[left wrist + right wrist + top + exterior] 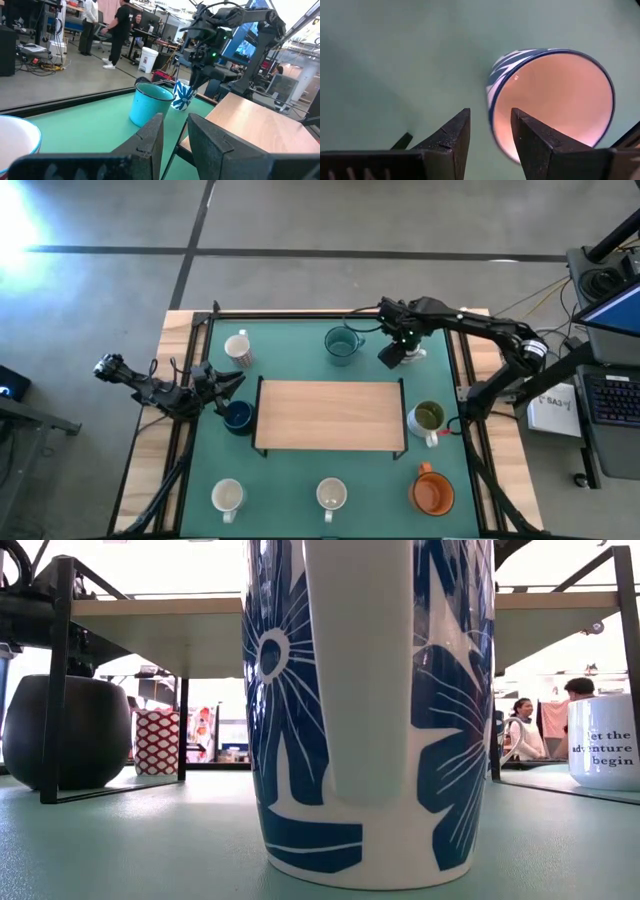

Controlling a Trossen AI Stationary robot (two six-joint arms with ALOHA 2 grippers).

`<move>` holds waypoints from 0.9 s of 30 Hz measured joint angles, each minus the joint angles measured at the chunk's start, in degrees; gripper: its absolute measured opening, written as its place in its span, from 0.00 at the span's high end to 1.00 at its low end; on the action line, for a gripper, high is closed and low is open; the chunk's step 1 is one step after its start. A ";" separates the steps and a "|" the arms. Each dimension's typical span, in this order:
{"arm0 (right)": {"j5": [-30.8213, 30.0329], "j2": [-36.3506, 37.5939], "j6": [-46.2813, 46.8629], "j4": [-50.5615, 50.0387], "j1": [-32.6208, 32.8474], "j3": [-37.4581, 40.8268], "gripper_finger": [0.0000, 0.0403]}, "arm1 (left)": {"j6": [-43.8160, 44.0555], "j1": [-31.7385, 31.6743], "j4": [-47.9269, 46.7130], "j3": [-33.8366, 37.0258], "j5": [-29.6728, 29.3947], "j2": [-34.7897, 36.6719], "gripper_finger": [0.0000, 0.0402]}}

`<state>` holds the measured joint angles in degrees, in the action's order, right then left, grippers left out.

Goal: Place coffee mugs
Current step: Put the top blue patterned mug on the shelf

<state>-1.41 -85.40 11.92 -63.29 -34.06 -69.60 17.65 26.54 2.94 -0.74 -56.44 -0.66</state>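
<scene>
At the far right of the green mat (300,480), beside the teal mug (341,345), the right gripper (490,137) hangs just above the blue-and-white floral mug (550,100), which stands upright on the mat; its fingers are parted and grip nothing, one to each side of the near rim. The fingers are now closing to grasp the mug by that rim. The left gripper (222,383) waits, fingers spread, over the navy mug (238,416) at the wooden riser's (330,412) left end.
</scene>
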 joint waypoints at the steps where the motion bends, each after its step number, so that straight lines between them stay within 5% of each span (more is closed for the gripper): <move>1: -0.04 -0.62 -0.02 0.12 -0.27 0.00 0.68 | 0.02 -0.02 0.00 0.01 0.00 0.00 0.82; 11: 0.45 -5.40 -1.61 1.20 -2.09 0.00 0.77 | 0.02 0.00 0.00 0.01 0.00 0.00 0.82; 19: -0.06 -4.70 -3.86 0.99 -2.15 0.09 0.95 | 0.01 -0.01 0.00 0.01 0.01 0.01 0.82; 27: 0.35 -2.19 -10.59 -8.04 -1.76 -3.58 0.96 | 0.00 -0.01 0.00 0.01 0.00 0.01 0.82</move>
<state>-1.06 -87.58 1.34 -71.33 -35.82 -73.19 17.65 26.54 2.94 -0.73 -56.45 -0.64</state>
